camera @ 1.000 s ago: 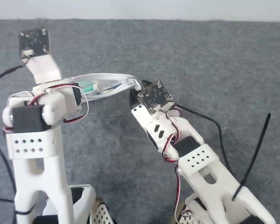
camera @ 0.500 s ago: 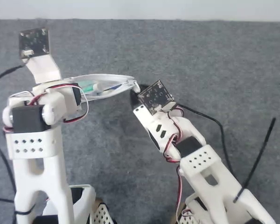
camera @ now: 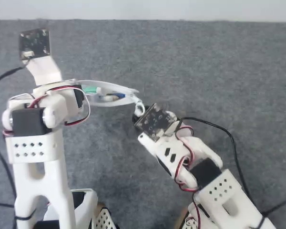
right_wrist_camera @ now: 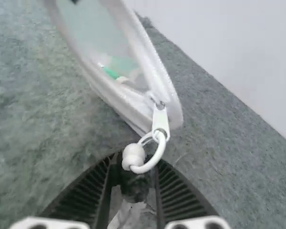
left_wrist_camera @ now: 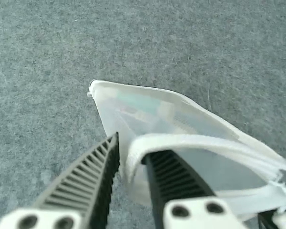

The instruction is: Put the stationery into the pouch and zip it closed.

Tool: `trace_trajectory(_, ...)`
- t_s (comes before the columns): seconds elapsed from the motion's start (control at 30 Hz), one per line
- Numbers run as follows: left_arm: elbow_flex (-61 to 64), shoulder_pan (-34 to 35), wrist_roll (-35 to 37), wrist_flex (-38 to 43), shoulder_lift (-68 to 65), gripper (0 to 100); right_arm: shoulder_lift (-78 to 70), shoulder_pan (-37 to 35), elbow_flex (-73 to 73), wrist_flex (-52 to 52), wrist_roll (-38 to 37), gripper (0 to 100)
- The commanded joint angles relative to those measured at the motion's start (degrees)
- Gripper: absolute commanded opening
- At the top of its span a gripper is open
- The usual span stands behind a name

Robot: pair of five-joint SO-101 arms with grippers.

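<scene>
Two sets of jaws, both on one pouch (left_wrist_camera: 181, 119). Left jaws: slightly parted around the pouch's rim, one side inside the mouth, the other outside. The mouth gapes here, and the pouch body runs away from them over the grey tabletop (camera: 205, 62). Right jaws: closed to a narrow slit on the ring pull (right_wrist_camera: 148, 160), with a white bead (right_wrist_camera: 132, 157) at their tips. The slider (right_wrist_camera: 160, 119) is just beyond, at the pouch's end. Green stationery (right_wrist_camera: 112, 72) shows through the clear wall, further in.
</scene>
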State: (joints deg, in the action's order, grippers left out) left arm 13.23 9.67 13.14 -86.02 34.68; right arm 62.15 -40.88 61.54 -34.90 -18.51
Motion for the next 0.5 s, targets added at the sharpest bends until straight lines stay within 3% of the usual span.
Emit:
trace_trajectory(0.0,-1.8,-0.35,-1.32,0.62,1.41,15,3.91,-1.8,-0.53,-3.38,-1.41,0.5)
trace_trajectory(0.37,-2.15,-0.7,-2.02,1.85,1.49,28,15.96,-10.51,-0.44,-16.57,-5.45,0.5)
trace_trajectory(0.47,-2.07,-4.92,-5.54,1.93,1.49,28,19.3,-12.44,-0.44,-19.56,-5.54,0.5)
